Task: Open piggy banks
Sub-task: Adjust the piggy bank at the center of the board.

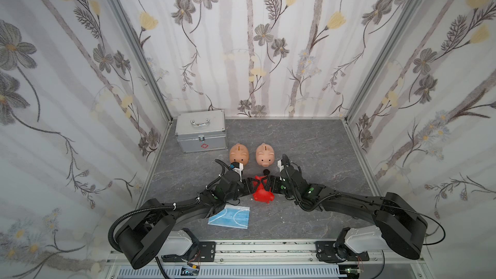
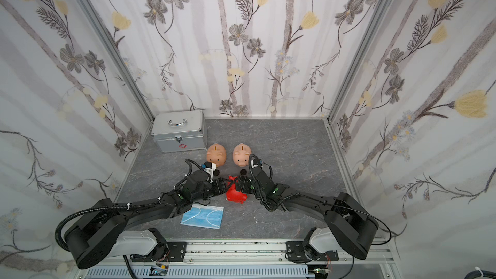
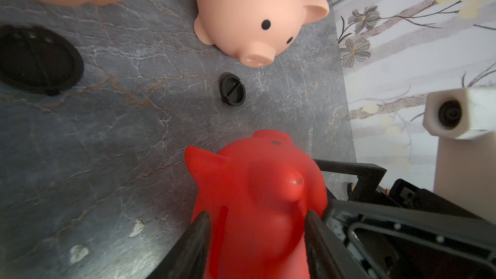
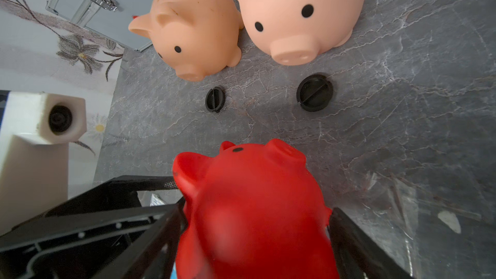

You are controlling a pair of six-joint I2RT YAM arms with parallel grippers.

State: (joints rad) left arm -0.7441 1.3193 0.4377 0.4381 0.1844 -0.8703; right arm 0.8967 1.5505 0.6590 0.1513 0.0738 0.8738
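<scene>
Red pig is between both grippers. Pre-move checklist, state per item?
1. Left gripper clamped on the red piggy bank: ok.
2. Right gripper grip: jaws flank the red piggy bank, contact cannot tell.
3. Red piggy bank's belly plug in place: cannot tell, the belly is hidden in every view.
4. Both peach piggy banks upright, apart from the grippers: ok.
5. Two loose black plugs on the table, apart from the red piggy bank: ok.
</scene>
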